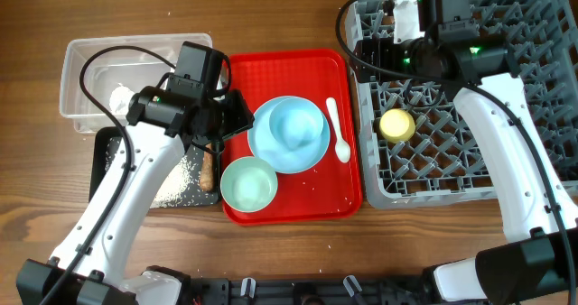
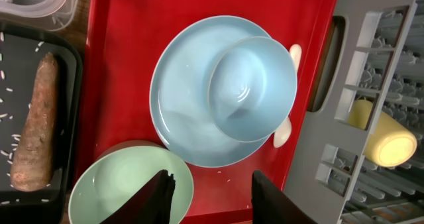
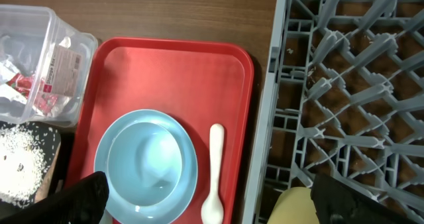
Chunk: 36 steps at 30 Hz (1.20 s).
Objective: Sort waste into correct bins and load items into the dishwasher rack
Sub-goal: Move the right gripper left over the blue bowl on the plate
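A flat red serving tray (image 1: pixel 289 75) lies on the wooden tabletop (image 1: pixel 271 16), roughly at its middle. The tray is rectangular with rounded corners and a low raised rim all round, and its surface is glossy. The tabletop is brown, with the grain running from side to side in the overhead view. Bare wood shows in a wide band behind the tray and in a narrower band in front of it.
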Motion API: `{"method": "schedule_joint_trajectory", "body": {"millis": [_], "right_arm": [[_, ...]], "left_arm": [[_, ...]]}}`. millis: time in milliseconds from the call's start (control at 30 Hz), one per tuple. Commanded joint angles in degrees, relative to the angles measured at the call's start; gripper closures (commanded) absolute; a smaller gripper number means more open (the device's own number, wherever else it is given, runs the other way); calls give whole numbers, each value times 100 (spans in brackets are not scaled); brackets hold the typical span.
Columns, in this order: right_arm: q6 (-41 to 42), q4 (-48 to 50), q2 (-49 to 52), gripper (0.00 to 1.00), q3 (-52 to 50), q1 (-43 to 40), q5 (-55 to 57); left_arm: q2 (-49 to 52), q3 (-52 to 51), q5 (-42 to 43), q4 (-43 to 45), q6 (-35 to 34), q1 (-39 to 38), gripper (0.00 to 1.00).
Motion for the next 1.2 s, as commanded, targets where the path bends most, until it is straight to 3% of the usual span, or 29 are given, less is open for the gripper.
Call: {"method": "schedule_joint_trajectory", "body": {"millis": [0, 100, 267, 533, 567, 633, 767, 1000, 1167], "right_arm": [[-59, 52, 13, 0, 55, -9, 120], [39, 107, 13, 0, 55, -9, 48], [1930, -374, 13, 0, 52, -9, -994], [1840, -632, 13, 0, 52, -9, -1434], [1633, -748, 13, 3, 52, -7, -1668], [1056, -1082, 13, 44, 52, 11, -2212], [973, -1296, 13, 82, -2, 212, -2109], [997, -955, 39, 96, -22, 815, -1235], [994, -984, 39, 96, -22, 872, -243]], "left_arm": [[81, 59, -361, -57, -7, -15, 64], [79, 59, -660, -245, -7, -9, 65], [79, 59, -678, -326, 149, -11, 66], [79, 57, -673, -605, 219, -11, 66], [79, 57, -675, -608, 256, -11, 66], [79, 59, -673, -608, 256, -11, 66], [79, 57, -675, -605, 256, -11, 66], [79, 59, -745, -313, 254, -11, 66], [79, 59, -1023, -90, 254, -11, 66]]}}
